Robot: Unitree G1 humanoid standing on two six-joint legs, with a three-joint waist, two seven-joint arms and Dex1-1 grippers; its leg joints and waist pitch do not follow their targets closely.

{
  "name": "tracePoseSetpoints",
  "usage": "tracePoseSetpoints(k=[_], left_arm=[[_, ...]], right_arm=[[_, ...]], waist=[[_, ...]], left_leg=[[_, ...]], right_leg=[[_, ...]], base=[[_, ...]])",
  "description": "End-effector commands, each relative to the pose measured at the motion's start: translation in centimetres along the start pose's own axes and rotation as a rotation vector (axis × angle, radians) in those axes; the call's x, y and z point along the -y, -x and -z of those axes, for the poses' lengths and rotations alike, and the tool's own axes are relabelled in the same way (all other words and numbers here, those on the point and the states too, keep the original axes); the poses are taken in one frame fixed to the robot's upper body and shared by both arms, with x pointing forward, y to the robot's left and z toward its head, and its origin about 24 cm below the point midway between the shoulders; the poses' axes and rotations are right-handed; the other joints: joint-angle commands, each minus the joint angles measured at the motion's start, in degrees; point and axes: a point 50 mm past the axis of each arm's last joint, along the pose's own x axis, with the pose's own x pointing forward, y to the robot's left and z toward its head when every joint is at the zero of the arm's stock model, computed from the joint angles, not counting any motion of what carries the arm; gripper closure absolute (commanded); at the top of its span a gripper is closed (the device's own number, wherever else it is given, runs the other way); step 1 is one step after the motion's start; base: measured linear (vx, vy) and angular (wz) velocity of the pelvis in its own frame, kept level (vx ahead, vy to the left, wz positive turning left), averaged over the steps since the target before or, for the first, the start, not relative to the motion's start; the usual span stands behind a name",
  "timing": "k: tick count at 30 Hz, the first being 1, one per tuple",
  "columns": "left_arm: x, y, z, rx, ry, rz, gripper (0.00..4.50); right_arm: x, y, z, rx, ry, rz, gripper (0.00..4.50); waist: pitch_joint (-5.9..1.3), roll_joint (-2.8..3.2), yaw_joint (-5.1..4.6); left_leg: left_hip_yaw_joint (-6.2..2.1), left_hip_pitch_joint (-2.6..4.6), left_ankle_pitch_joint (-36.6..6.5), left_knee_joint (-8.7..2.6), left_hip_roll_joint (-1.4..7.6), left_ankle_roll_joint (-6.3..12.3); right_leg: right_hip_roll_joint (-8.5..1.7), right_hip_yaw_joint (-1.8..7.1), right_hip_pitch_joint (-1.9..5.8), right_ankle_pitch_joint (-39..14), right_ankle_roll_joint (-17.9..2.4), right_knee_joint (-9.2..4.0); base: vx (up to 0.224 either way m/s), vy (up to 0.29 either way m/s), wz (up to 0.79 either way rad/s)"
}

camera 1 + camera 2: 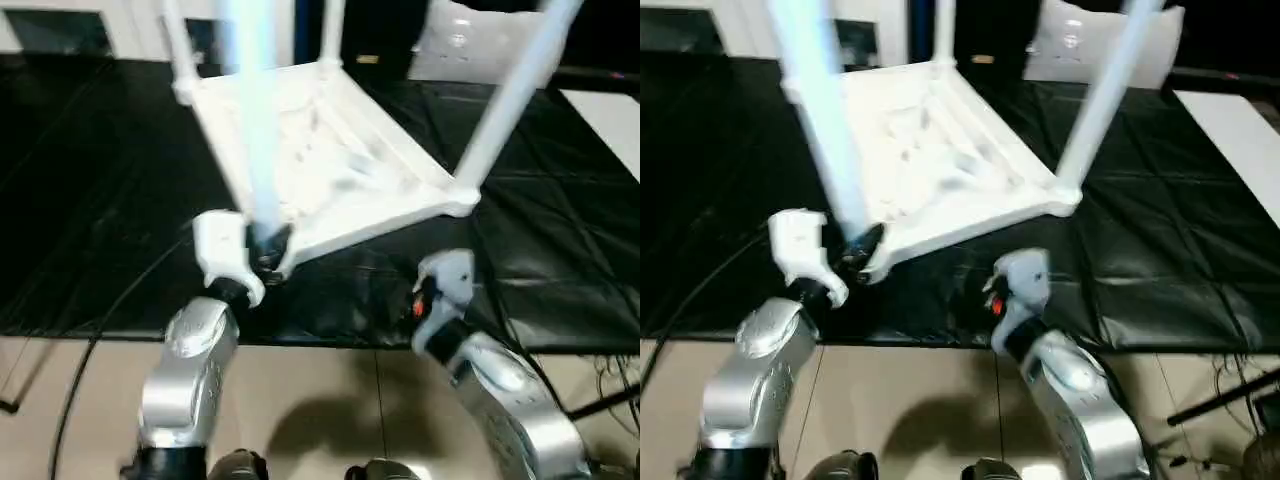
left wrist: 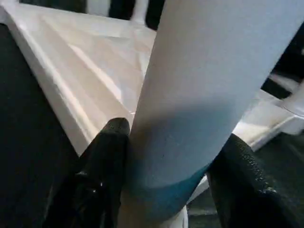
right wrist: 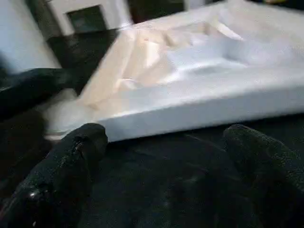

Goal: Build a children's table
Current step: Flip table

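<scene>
Silver forearms are rising from the near edge of the head view, and the left gripper [image 1: 268, 245] is clasping the base of the near-left leg [image 1: 252, 110] where it is entering the corner socket of the upturned table top [image 1: 330, 160]. That top is lying ribs-up on the black mat [image 1: 80, 200], with three more legs already standing at its other corners. The right gripper [image 1: 432, 290] is hanging near the top's near edge, fingers spread wide and holding nothing. If the left arm is pushing off-axis, the leg could be jamming crooked or levering the light top across the mat, since nothing is bracing it. A white pad [image 1: 470, 45] is lying at the far right, well apart, and cables are trailing off the mat's near edge by the floor.

From the left wrist, both black fingers [image 2: 107, 161] are pressing against the leg's tube, one on each side; the seating depth is probably incomplete, though the socket is hidden.

From the right wrist, open fingers [image 3: 71, 161] are pointing at the top's rim without touching it.
</scene>
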Motion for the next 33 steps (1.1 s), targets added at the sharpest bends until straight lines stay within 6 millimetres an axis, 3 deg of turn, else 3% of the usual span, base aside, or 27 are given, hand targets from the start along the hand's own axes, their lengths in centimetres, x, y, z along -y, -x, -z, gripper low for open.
tracePoseSetpoints(k=[1,3,7,11,19,22,24,27,33], left_arm=[[0.1,0.6,1.3,-0.015,0.284,-0.058,2.39],[0.1,0.8,1.5,-0.021,0.317,-0.063,2.39],[0.3,1.2,1.8,-0.050,0.317,-0.041,2.39],[0.6,1.4,2.0,-0.077,0.330,-0.004,2.39],[1.2,1.7,2.0,-0.100,0.376,0.058,2.39],[1.6,1.8,2.0,-0.102,0.404,0.078,2.39],[1.7,1.9,2.0,-0.108,0.409,0.095,2.39],[1.8,2.0,1.9,-0.119,0.415,0.118,2.39],[2.1,2.2,2.0,-0.140,0.417,0.153,2.39]], right_arm=[[1.5,-0.3,-0.4,0.020,-0.092,0.108,0.00],[2.0,-0.7,-0.6,0.039,-0.167,0.138,0.00],[2.2,-1.8,-1.0,0.078,-0.267,0.124,0.00],[2.1,-3.5,-1.4,0.117,-0.338,0.076,0.00],[1.7,-7.0,-2.1,0.158,-0.514,-0.006,0.00],[1.9,-8.5,-1.6,0.134,-0.595,0.046,0.00],[1.6,-9.2,-1.7,0.145,-0.628,0.013,0.00],[0.8,-9.9,-2.3,0.170,-0.671,-0.080,0.00],[-0.1,-11.3,-3.7,0.236,-0.748,-0.171,0.00]], waist=[[-2.81,-1.44,0.26],[-2.89,-1.11,0.21],[-3.15,-0.91,0.08],[-3.41,-0.84,0.00],[-4.08,-1.07,1.09],[-3.77,-1.12,0.86],[-3.61,-1.00,1.11],[-3.65,-0.95,1.15],[-3.60,-1.08,1.32]], left_leg=[[-1.50,0.63,-10.7,-4.22,4.11,2.58],[-1.44,0.68,-10.7,-4.31,4.11,1.86],[-1.45,0.48,-9.6,-4.52,4.18,1.65],[-1.26,0.40,-7.5,-4.36,4.32,2.66],[-0.45,0.35,-0.2,-3.70,4.47,7.30],[-0.24,0.42,-2.6,-4.00,4.56,6.93],[0.06,0.63,-4.4,-4.01,4.63,6.08],[0.01,0.49,-4.3,-4.16,4.71,5.68],[0.16,0.42,-3.3,-4.08,4.70,6.24]], right_leg=[[-6.31,3.26,1.44,-12.7,-11.5,-5.47],[-5.82,3.15,1.11,-14.6,-9.4,-5.61],[-5.54,2.98,1.13,-11.2,-8.7,-5.33],[-5.73,2.97,1.21,-5.6,-10.2,-4.85],[-5.62,2.59,1.18,7.1,-13.0,-3.34],[-5.82,2.43,0.96,2.5,-13.6,-3.72],[-5.85,2.52,0.77,-0.6,-12.8,-4.03],[-5.83,2.44,0.89,-0.7,-12.0,-3.97],[-6.01,2.47,0.79,-0.2,-12.8,-3.91]], base=[[0.000,0.000,0.00],[0.000,0.000,0.00],[0.000,0.000,0.00],[0.000,0.000,0.00],[0.000,0.000,0.00],[0.000,0.000,0.00],[0.000,0.000,0.00],[0.000,0.000,0.00],[0.000,0.000,0.00]])
